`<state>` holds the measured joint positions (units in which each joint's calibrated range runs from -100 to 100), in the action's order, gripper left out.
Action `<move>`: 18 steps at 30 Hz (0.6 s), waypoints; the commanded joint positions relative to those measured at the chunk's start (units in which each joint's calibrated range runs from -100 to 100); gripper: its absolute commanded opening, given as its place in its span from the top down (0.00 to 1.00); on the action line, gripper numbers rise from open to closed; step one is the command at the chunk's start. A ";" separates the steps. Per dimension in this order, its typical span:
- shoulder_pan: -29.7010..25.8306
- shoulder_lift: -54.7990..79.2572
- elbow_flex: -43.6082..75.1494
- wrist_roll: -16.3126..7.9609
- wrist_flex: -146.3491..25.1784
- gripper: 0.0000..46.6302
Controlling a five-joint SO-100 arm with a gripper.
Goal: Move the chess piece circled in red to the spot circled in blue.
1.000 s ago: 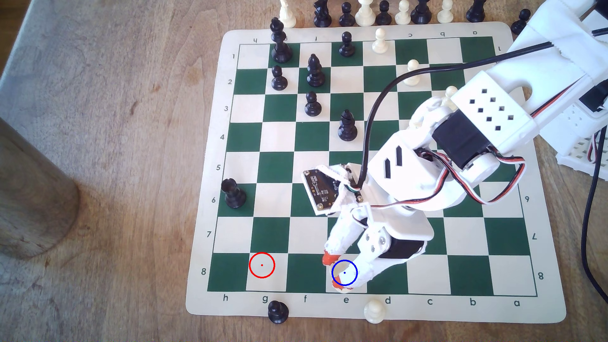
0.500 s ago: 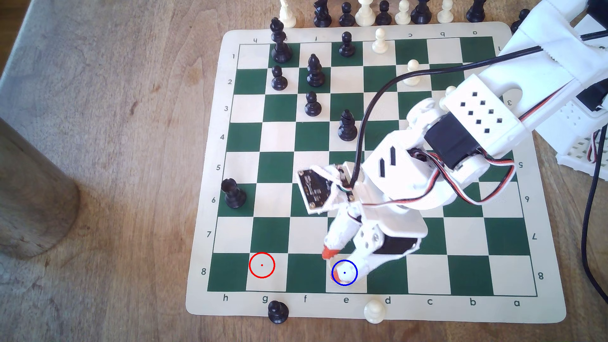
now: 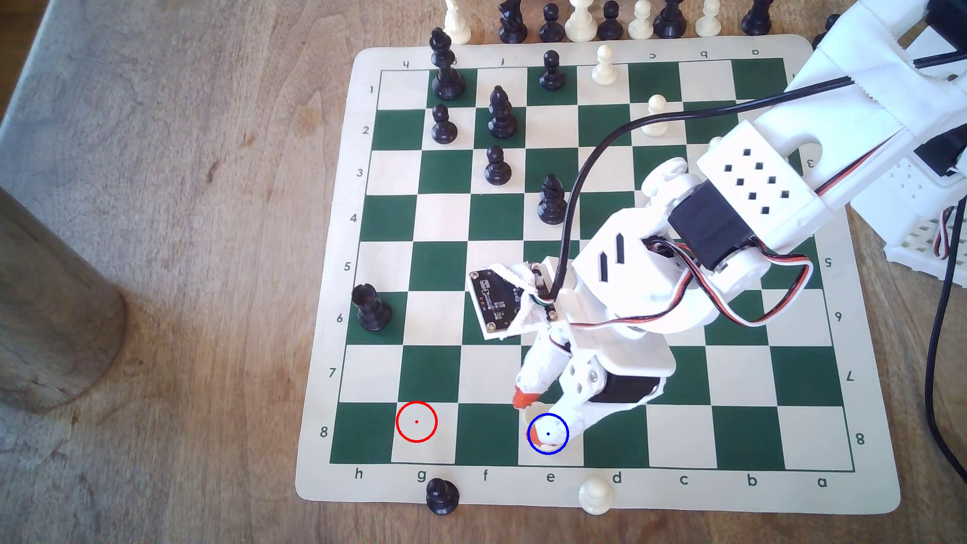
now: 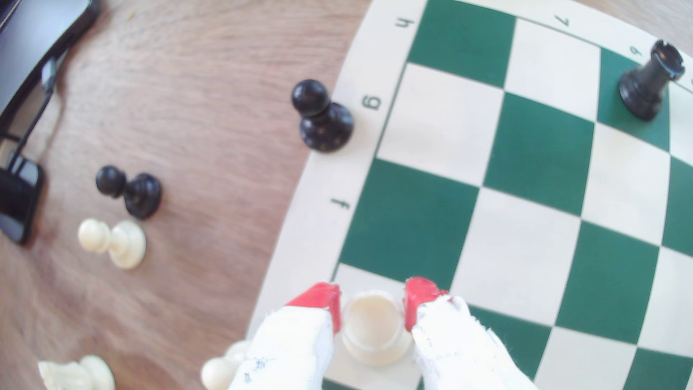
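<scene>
Apparently, the claw (image 4: 373, 305) brackets the chess piece (image 4: 373, 330) near the board's edge (image 3: 471, 489).

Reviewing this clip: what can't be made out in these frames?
- Wrist view: blur hides whether the pads of the gripper touch the piece.
- Exterior view: the gripper covers most of the piece, so its centring on the spot is unclear.
- Exterior view: a cream pawn sits mostly behind the arm.
- Wrist view: a cream figure is cut off by the frame edge.
</scene>
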<state>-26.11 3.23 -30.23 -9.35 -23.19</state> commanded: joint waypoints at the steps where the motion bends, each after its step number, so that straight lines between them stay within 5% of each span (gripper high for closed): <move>1: 0.41 -2.21 0.86 0.29 -1.30 0.71; 18: 1.04 -13.58 1.67 0.24 -13.50 0.64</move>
<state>-25.37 -1.72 -30.23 -9.35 -34.98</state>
